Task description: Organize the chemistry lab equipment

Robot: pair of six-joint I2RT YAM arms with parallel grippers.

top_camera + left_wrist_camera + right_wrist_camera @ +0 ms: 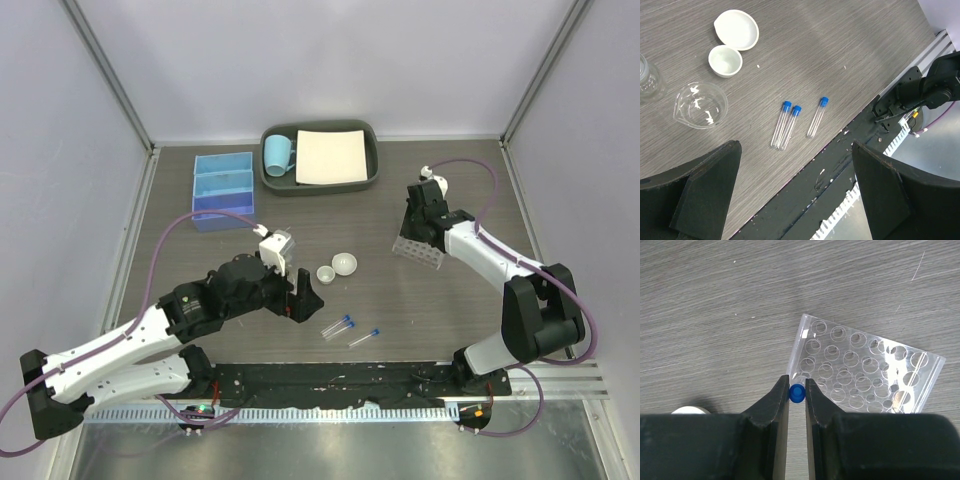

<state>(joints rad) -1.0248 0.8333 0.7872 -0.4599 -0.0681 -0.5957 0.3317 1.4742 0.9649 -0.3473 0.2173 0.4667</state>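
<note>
My right gripper (pixel 797 384) is shut on a blue-capped tube (pixel 797 393), held upright over the near left corner of the clear tube rack (pixel 865 370). From above, that gripper (pixel 415 236) sits over the rack (pixel 420 252) at the right. My left gripper (pixel 795 146) is open and empty, hovering above three blue-capped tubes (pixel 790 127) lying near the table's front edge (pixel 345 328). Two white round dishes (pixel 737 29) (pixel 725 60) lie just beyond them, beside a clear glass dish (pixel 701 104) and a small clear bottle (pixel 647 80). The blue three-compartment box (pixel 222 189) stands at the back left.
A dark grey tray (pixel 320 188) at the back centre holds a white sheet (pixel 332 157) and a light-blue mug (pixel 277 153). A black rail (pixel 350 380) runs along the table's front edge. Grey walls close in the sides and the back.
</note>
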